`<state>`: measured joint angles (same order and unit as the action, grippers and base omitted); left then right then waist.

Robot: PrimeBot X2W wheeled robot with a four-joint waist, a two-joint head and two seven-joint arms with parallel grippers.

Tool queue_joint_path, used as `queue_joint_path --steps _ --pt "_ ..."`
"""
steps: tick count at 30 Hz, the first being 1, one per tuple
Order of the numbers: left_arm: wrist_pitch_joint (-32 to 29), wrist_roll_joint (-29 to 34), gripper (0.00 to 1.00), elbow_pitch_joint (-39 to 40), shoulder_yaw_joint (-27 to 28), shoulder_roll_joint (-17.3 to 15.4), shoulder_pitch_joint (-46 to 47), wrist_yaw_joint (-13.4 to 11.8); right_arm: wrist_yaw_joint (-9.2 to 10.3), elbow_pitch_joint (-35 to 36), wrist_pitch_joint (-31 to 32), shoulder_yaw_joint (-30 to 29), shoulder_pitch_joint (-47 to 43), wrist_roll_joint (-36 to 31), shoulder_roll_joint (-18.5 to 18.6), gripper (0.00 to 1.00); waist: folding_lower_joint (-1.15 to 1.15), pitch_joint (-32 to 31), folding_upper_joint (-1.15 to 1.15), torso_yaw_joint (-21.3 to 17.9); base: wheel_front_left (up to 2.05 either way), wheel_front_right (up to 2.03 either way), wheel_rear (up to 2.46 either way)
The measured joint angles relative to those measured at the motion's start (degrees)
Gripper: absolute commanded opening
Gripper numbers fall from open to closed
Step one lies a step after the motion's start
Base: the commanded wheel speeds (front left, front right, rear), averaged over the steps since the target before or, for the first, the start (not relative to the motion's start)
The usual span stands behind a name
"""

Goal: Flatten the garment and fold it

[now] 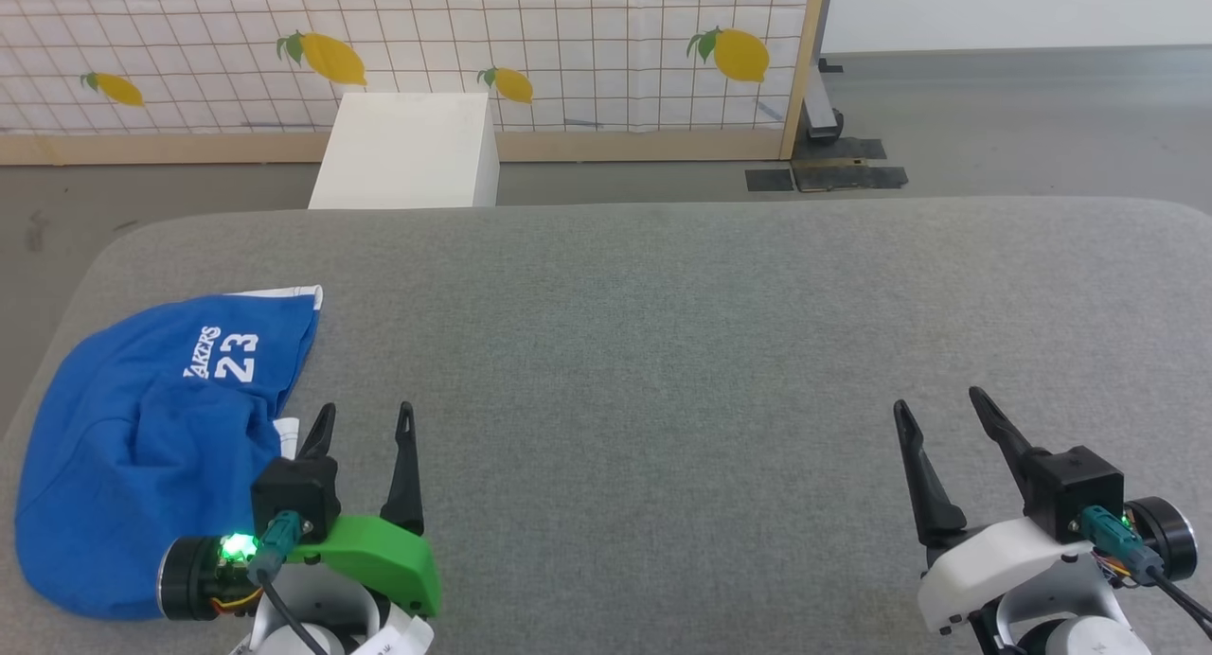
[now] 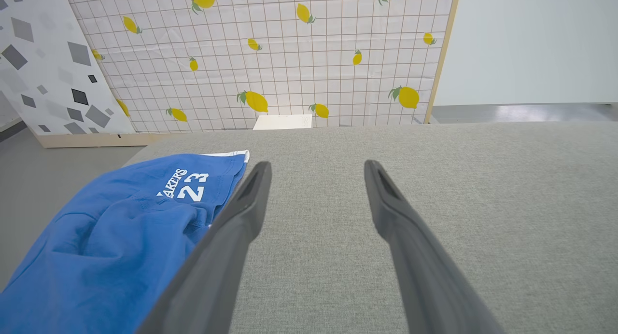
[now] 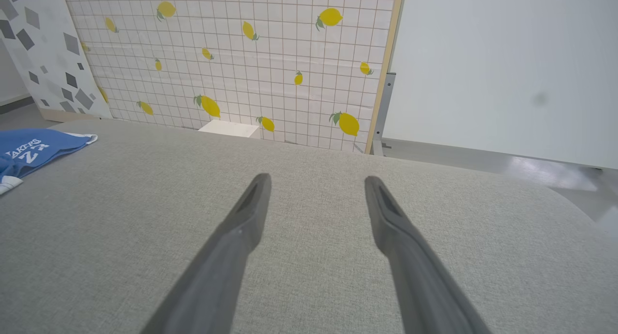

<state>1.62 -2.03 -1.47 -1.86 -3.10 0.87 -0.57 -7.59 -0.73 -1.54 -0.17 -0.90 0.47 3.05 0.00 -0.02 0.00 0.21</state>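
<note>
The royal-blue shorts (image 1: 151, 428) lie crumpled at the left end of the grey padded table (image 1: 663, 333), white "23" print facing up and a white hem at the far corner. In the left wrist view the shorts (image 2: 106, 237) spread left of my fingers. My left gripper (image 1: 365, 411) stands open just right of the shorts, its left finger close to the fabric's edge, nothing between the fingers. My right gripper (image 1: 937, 399) stands open far to the right over bare table. From the right wrist view, the shorts (image 3: 34, 150) show at the far left.
A white box (image 1: 407, 149) stands on the floor behind the table's far edge. A lemon-print grid panel (image 1: 426, 49) forms the backdrop, with a metal stand foot (image 1: 824, 153) at its right end. The shorts lie near the table's left edge.
</note>
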Motion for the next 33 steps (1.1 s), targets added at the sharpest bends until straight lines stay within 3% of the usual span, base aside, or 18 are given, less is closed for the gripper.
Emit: queue_joint_path --steps 14,33 --pt "1.6 -1.0 1.0 -0.8 -0.8 -0.3 0.1 -1.1 0.0 -0.5 -1.6 0.3 0.0 0.1 0.0 1.0 0.0 -0.2 0.0 3.4 0.0 0.0 0.0" --pt "4.0 -3.0 1.0 -1.2 -1.6 -1.2 0.1 -2.0 0.0 -1.5 -3.9 1.4 0.1 0.4 0.0 1.0 0.0 -0.2 0.0 12.9 0.0 0.0 0.0"
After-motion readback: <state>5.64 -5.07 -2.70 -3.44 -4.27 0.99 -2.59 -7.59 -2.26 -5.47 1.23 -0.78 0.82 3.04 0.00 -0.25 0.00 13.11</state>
